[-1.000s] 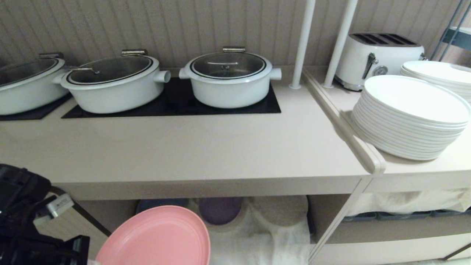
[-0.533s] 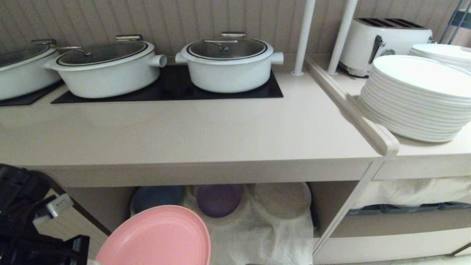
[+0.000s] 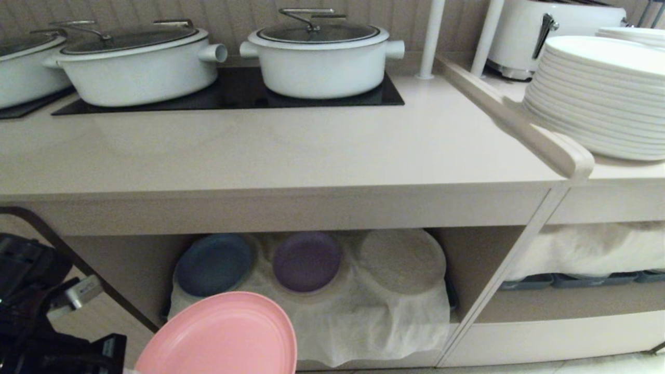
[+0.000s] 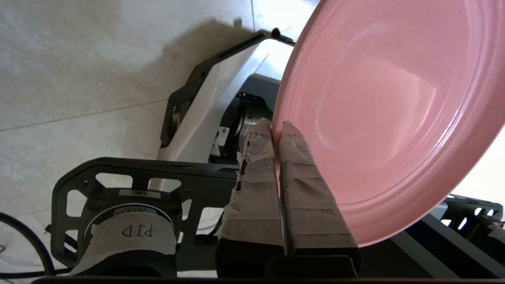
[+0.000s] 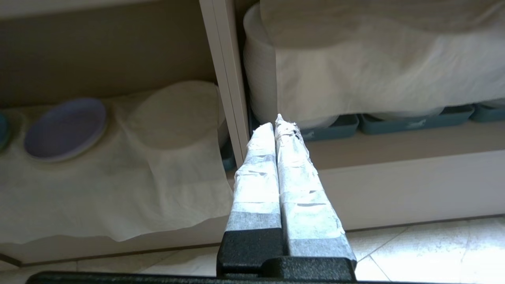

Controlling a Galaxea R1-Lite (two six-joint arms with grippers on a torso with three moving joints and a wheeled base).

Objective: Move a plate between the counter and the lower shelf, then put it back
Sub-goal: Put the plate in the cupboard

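The pink plate (image 3: 223, 335) hangs in the air at the lower left of the head view, below the counter (image 3: 270, 150) and in front of the lower shelf (image 3: 322, 317). My left gripper (image 4: 277, 126) is shut on the plate's (image 4: 386, 110) rim, one taped finger on each face. Its arm shows dark at the bottom left of the head view. A white cloth (image 3: 363, 322) drapes the plate stacks in the shelf. My right gripper (image 5: 275, 123) is shut and empty, low and in front of the upright between the two cubbies.
On the cloth rest a blue plate (image 3: 214, 264) and a purple plate (image 3: 307, 261). White pots (image 3: 321, 54) stand on the counter's black panels. A stack of white plates (image 3: 605, 88) fills the adjoining top. Grey-blue trays (image 3: 576, 280) sit in the right cubby.
The whole head view has sunk: the counter has moved up in the picture and the lower shelf shows more fully. The plate and left arm keep their place in the picture.
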